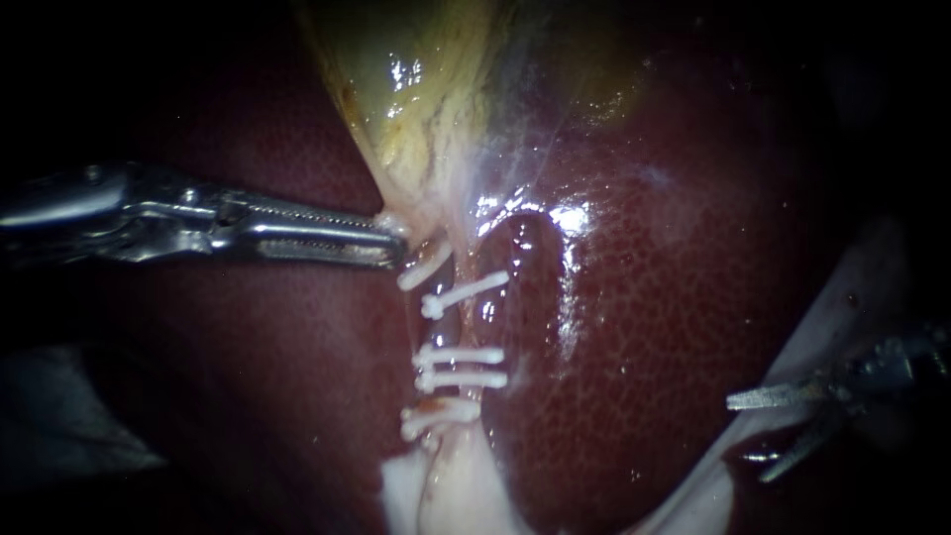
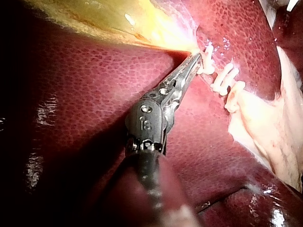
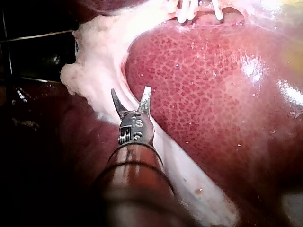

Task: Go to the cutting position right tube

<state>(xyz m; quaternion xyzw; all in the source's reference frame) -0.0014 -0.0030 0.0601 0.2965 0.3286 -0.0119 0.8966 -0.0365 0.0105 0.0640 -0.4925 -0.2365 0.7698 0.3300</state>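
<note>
The left instrument (image 2: 195, 60) is stretched over the dark red liver (image 2: 71, 104). Its hand (image 2: 182, 74) is closed on the narrow end of the yellowish gallbladder (image 2: 118, 21). Just beside the tip, several white clips (image 2: 226, 78) are set side by side, and beyond them pale tissue (image 2: 265, 123) is spread on the liver.

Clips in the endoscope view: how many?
5 clips: one by the left instrument tip, one just below, a close pair midway, one lowest; others may be hidden.

Right tube (image 1: 468, 325) (pale, upright) carries three clips (image 1: 461, 355).
</note>
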